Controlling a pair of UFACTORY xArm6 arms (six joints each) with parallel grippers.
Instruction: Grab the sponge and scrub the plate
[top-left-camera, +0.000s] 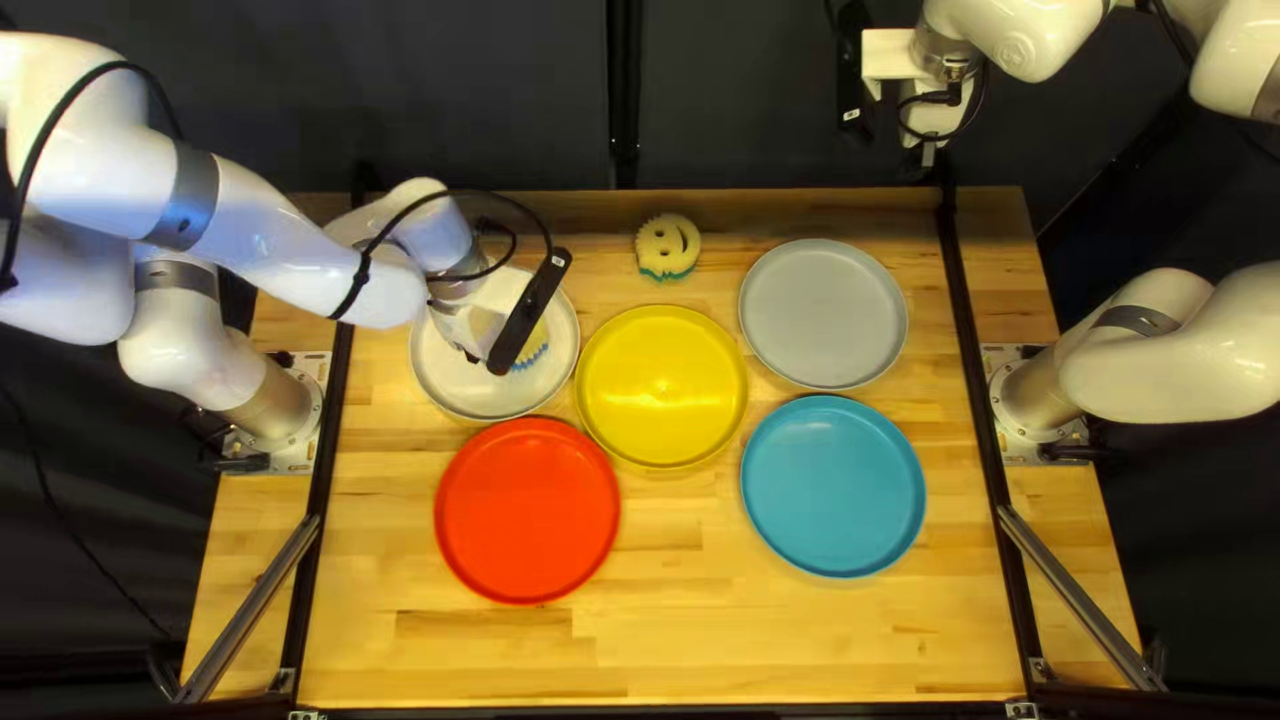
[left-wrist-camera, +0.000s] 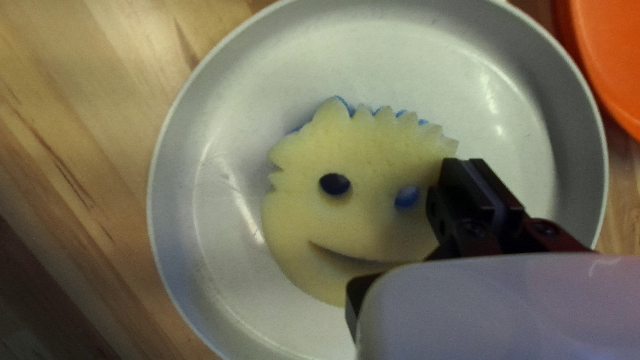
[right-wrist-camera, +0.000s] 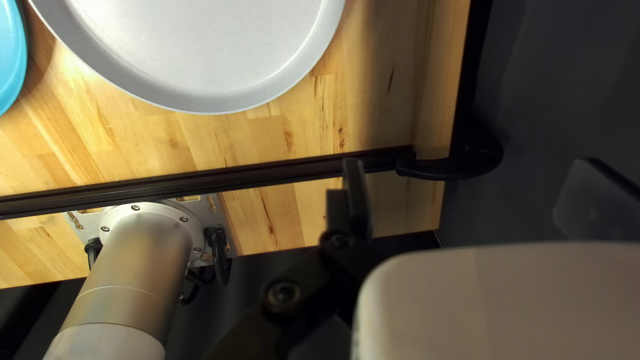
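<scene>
My left gripper [top-left-camera: 470,334] reaches down over the white plate [top-left-camera: 447,390] at the left of the top left view, its fingertips hidden there. In the left wrist view, a yellow smiling-face sponge [left-wrist-camera: 357,157] with blue backing lies on the white plate [left-wrist-camera: 200,167]. The fingers of my left gripper [left-wrist-camera: 467,162] are together over the sponge's edge; whether any sponge is pinched beneath them is hidden. My right gripper [top-left-camera: 930,150] hangs raised beyond the table's far edge. In the right wrist view this gripper [right-wrist-camera: 471,163] has its fingers wide apart, with nothing between them.
A second smiling sponge [top-left-camera: 668,243] with green backing sits near the far edge. Yellow [top-left-camera: 662,387], red [top-left-camera: 528,510], grey [top-left-camera: 823,314] and blue [top-left-camera: 834,487] plates surround the middle. Black rails [top-left-camera: 978,360] run along both table sides.
</scene>
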